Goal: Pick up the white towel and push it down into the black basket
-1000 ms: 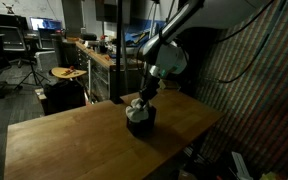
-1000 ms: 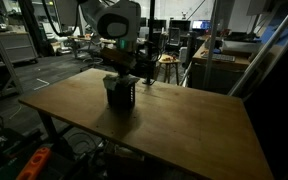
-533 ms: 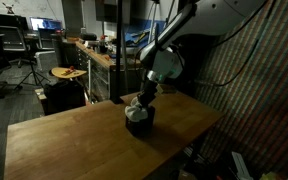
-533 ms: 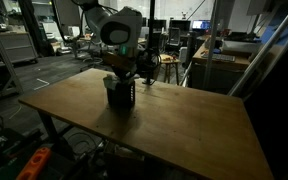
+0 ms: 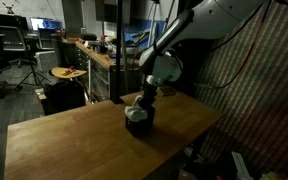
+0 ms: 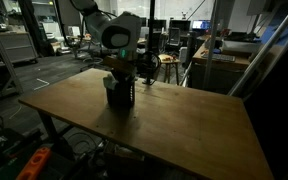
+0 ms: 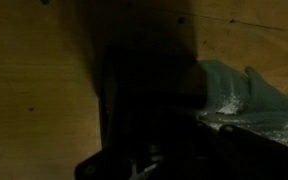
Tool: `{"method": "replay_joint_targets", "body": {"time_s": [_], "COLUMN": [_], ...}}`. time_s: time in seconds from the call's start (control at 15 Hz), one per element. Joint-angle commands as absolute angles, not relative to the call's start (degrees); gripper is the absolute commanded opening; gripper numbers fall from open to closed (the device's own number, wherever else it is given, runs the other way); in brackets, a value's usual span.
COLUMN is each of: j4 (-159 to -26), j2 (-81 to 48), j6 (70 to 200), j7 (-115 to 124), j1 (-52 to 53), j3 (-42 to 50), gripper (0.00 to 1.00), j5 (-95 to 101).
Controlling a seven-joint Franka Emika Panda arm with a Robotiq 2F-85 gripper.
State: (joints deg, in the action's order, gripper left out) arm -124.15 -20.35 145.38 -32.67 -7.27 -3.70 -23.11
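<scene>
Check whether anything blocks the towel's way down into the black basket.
Nothing visible does. The white towel sits bunched in the black basket's open top, beside the shut gripper. The basket's inside is too dark to see.

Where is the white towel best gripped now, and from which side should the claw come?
Probably the bunched fold of the towel showing above the rim of the basket, from straight above: the basket walls hide the rest, and only the top is open.
</scene>
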Motion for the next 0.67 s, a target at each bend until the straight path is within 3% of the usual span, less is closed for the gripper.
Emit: {"method": "replay_joint_targets", "body": {"time_s": [0.0,0.6], "j4": [-123.5,-125.6], "j2": [-20.6,-19.9], "j6": [144.0,141.9], "j7": [-30.8,-28.2], "j1": [-7.7,-7.3], "j3": [-4.6,-4.8], "gripper": [0.03,0.03], "j5": [-20.3,-17.1]}}
